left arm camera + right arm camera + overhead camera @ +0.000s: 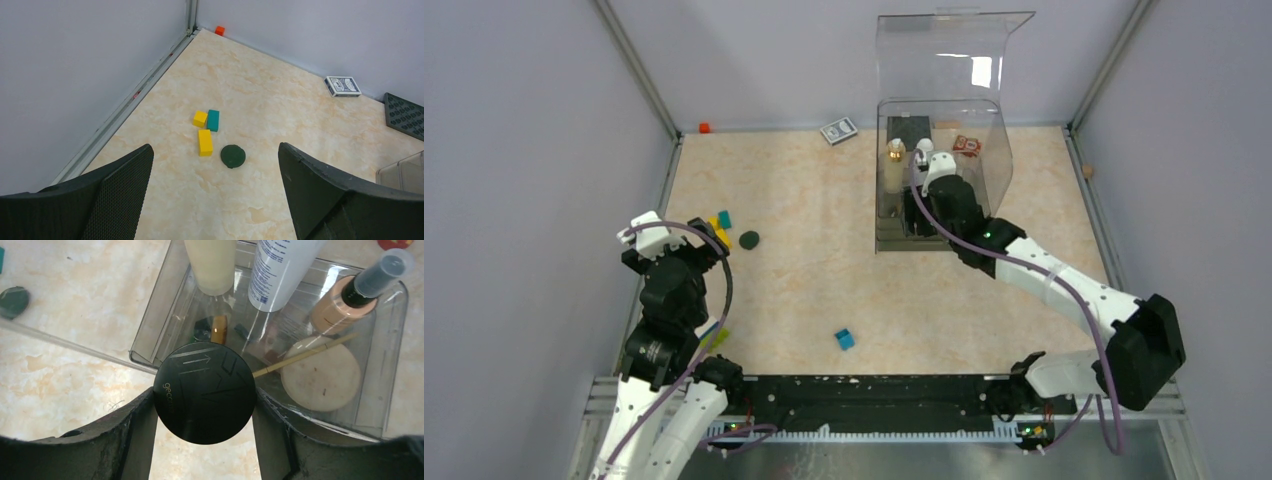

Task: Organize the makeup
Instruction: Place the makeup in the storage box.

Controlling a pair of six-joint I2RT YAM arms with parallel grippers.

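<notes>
Soft, even overhead light fills the enclosure, keeping the marbled tabletop [824, 250] bright and shadows faint. A white glare patch flares on the clear acrylic hood [980, 70] in the top view. At the right wrist, streaky reflections cross the clear tray [160, 325], and a dull sheen lies on the sharply focused black round compact [204, 392]. The bottom foreground blurs. The left wrist view shows a yellow block [205, 142] crisply, with only a thin shadow.
</notes>
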